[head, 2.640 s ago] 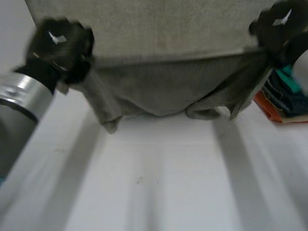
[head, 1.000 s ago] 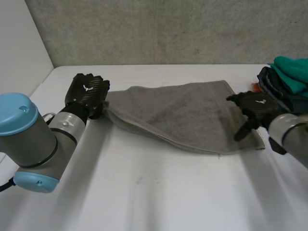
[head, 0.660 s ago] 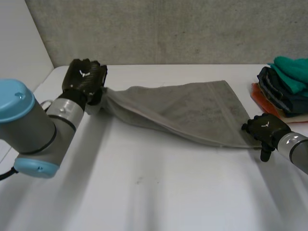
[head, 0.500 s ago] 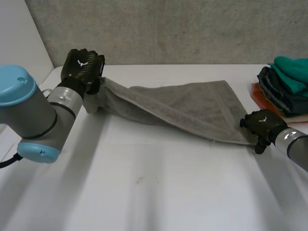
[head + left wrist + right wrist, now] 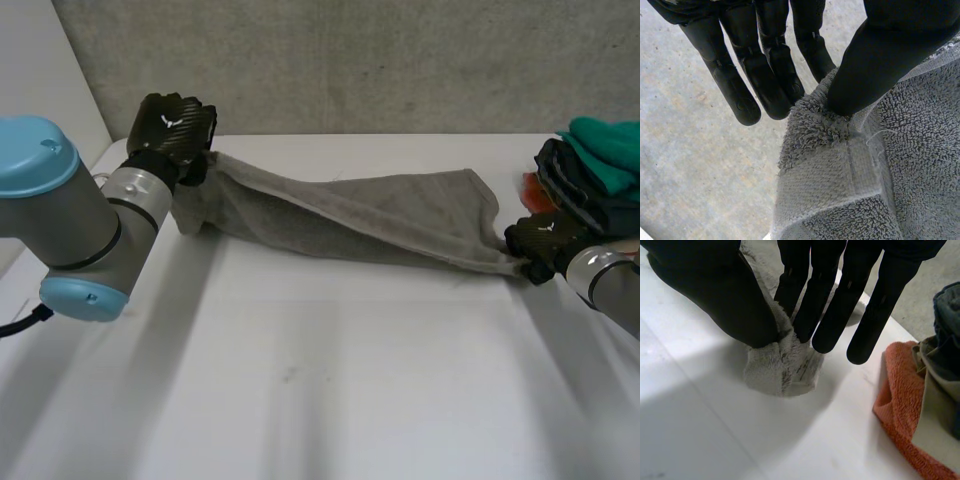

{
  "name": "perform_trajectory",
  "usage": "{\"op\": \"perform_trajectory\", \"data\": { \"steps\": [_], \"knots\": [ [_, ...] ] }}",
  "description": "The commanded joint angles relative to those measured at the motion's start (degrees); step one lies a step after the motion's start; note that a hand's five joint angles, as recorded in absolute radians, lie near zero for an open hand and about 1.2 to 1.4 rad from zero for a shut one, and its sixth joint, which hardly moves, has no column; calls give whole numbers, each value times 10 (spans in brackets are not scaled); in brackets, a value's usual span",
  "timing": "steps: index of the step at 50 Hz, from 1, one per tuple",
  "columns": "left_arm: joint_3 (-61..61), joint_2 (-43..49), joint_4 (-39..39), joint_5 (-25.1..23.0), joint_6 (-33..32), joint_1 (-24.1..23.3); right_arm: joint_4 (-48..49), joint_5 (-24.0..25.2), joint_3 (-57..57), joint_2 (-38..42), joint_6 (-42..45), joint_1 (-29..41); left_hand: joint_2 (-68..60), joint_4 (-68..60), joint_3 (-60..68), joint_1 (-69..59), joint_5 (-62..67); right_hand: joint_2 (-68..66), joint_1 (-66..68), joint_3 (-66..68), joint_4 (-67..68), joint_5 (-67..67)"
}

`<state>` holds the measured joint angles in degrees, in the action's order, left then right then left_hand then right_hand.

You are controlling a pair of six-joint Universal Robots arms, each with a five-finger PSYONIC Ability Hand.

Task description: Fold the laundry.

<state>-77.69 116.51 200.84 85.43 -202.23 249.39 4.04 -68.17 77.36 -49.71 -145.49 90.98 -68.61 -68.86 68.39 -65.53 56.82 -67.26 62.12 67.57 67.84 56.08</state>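
Left hand (image 5: 172, 135): closed on one end of the towel (image 5: 370, 215), at the end farthest from the pile (image 5: 598, 170). In the left wrist view the thumb presses a corner of towel (image 5: 865, 190) against the fingers (image 5: 767, 80), a pinch rather than a full wrap. The hand is raised, and towel hangs from it to the tabletop (image 5: 330, 380).

Right hand (image 5: 541, 245): closed on the towel's opposite end, just beside the pile. In the right wrist view the thumb and fingers (image 5: 825, 305) pinch a small bunched corner (image 5: 782, 365) held low over the tabletop (image 5: 700, 440). Whether the corner touches the surface cannot be told.

Towel: grey terry, drawn out long between the two hands, its long axis running straight away from the pile. It is gathered and partly doubled along its length, not spread flat. The end far from the pile is lifted, the middle lies on the tabletop, and the end near the pile is low.

Pile: folded cloths, teal and dark, with an orange cloth (image 5: 900, 405) lowest.

Assessment: the fold is not yet made. Each hand has one end, so neither is nearer. The coming move likely turns on that long axis, either pulling it taut to open the towel or bringing the ends together.
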Motion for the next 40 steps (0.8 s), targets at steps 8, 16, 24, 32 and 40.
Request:
{"op": "perform_trajectory", "data": {
  "steps": [8, 16, 24, 32, 40],
  "knots": [
    [-137, -130, -156, -7, -5, 28, -191, -12, 22, -154, 34, -5, -114, -111, 116, -145, 132, -127, 179, 124, 122, 139],
    [-297, -288, -277, -7, -104, 49, -383, -87, 109, -258, 225, -35, -114, -111, 116, -145, 132, -127, 179, 124, 122, 139],
    [-393, -346, -329, -9, -226, 65, -380, -125, 180, -299, 315, -30, -114, -111, 116, -145, 132, -127, 179, 124, 122, 139],
    [-323, -214, -240, -4, -222, 56, -278, -137, 139, -219, 268, -17, -114, -111, 116, -145, 132, -127, 179, 124, 122, 139],
    [-190, -68, -159, 3, -165, 26, -204, -164, 62, -140, 208, 30, -114, -111, 116, -145, 132, -127, 179, 124, 122, 139]
  ]
}}
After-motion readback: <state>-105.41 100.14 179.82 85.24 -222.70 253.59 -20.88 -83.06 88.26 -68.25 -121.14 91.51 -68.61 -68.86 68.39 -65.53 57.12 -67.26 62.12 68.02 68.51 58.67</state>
